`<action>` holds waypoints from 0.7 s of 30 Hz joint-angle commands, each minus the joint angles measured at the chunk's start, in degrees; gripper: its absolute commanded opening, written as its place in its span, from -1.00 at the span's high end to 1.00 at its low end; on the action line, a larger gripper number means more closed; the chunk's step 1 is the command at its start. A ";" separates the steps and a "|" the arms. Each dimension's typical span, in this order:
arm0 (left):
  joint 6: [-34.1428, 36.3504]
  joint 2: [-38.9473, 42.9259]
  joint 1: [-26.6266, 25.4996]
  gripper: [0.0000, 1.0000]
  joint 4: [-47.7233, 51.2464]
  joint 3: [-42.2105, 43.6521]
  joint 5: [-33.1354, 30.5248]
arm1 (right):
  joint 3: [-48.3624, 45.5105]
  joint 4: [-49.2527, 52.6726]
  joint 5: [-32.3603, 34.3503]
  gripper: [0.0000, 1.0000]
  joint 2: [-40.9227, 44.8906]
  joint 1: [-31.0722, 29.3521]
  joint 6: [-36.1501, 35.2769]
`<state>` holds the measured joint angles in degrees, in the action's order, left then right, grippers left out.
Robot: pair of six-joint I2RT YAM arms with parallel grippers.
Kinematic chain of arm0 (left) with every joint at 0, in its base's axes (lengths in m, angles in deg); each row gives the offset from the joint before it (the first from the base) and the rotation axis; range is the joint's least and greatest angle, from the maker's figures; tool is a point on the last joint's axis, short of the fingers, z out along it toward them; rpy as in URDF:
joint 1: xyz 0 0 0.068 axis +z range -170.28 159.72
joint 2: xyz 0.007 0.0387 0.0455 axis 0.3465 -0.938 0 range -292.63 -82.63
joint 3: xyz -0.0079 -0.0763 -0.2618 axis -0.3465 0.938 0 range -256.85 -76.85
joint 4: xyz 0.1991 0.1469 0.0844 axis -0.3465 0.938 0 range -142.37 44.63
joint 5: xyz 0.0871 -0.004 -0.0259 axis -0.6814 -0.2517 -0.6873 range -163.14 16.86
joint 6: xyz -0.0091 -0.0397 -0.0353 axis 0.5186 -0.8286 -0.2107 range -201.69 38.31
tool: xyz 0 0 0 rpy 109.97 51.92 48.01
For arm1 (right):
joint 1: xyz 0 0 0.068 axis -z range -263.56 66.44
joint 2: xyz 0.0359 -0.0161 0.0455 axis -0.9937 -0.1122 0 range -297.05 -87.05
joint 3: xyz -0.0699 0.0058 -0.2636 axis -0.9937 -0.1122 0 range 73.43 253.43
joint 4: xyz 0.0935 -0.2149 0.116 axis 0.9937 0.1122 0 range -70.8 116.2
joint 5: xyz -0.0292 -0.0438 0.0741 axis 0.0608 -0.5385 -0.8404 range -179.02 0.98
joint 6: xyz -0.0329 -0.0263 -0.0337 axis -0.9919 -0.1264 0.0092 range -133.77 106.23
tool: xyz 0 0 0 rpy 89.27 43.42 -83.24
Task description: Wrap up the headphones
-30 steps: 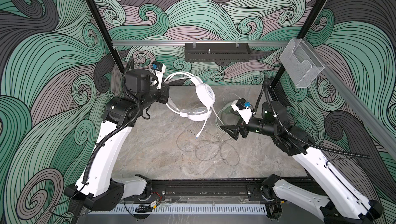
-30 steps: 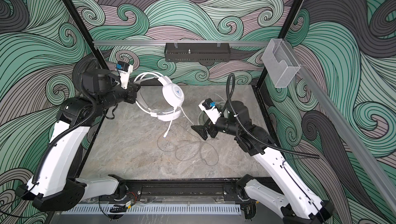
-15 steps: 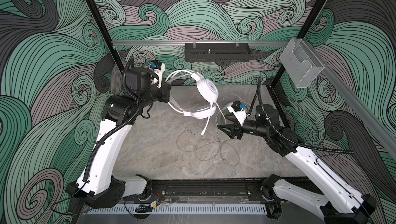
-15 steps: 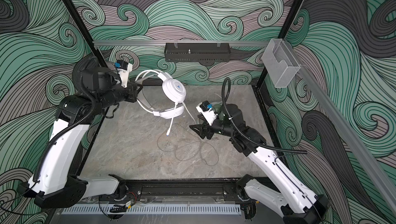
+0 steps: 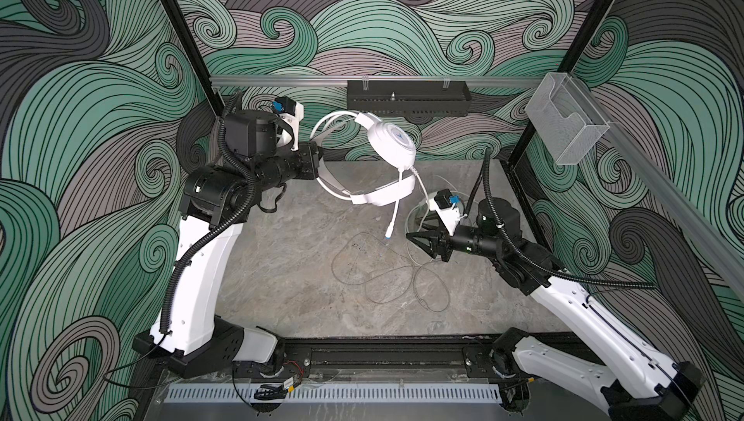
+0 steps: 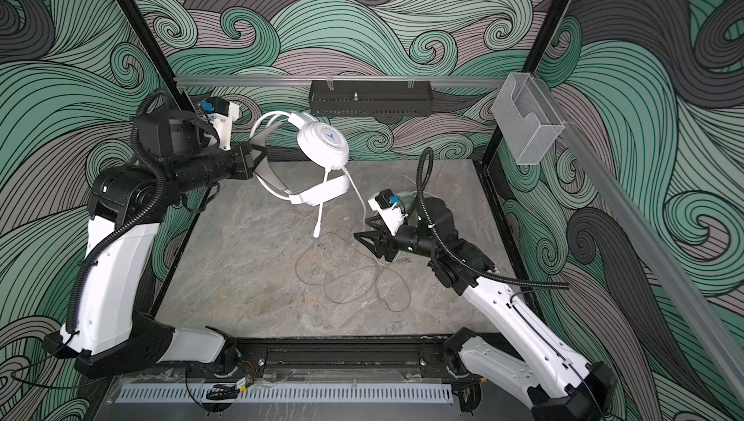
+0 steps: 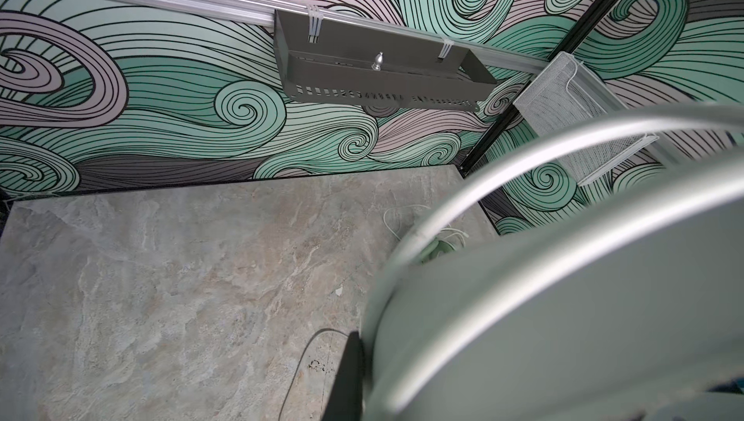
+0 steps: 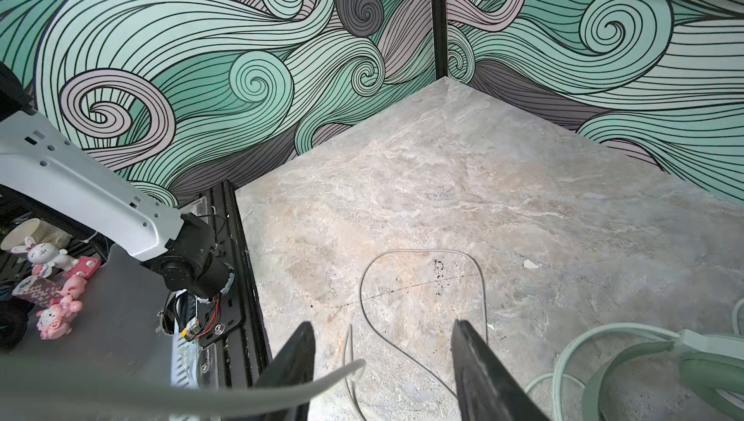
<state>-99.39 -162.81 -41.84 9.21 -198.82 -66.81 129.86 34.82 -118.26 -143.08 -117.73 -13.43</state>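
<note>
My left gripper [image 5: 322, 162] is clamped on the white headset's [image 5: 392, 145] band, holding it above the table [image 5: 290, 278]. Its cable [image 8: 422, 251] lies between my right gripper's [image 8: 382, 352] parted fingers, running forward. The mint headset [image 8: 644, 358] lies just beside.

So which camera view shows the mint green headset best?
The right wrist view: the mint green headset shows its band on the table. In both top views the right arm hides most of it; the left wrist view shows only a green sliver.
</note>
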 commanded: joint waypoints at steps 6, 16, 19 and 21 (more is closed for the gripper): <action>-4.83 -0.15 -0.32 1.00 -0.41 -4.33 3.42 | -3.05 -8.61 -1.78 -0.20 0.74 -0.22 6.05; -7.44 -0.94 -0.28 1.00 -1.78 -8.67 5.35 | -6.39 -16.83 -4.07 -0.19 -2.15 -0.36 13.08; -8.01 -3.06 -0.21 1.00 -1.71 -10.62 5.97 | -7.69 -18.61 -4.42 -0.19 -2.51 -0.36 14.58; -8.14 -3.39 -0.25 1.00 -1.62 -11.51 6.26 | -8.16 -19.42 -4.66 -0.17 -2.68 -0.37 15.12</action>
<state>-104.48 -165.70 -41.84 10.11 -207.72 -63.03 122.38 19.19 -121.43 -145.61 -117.73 -0.73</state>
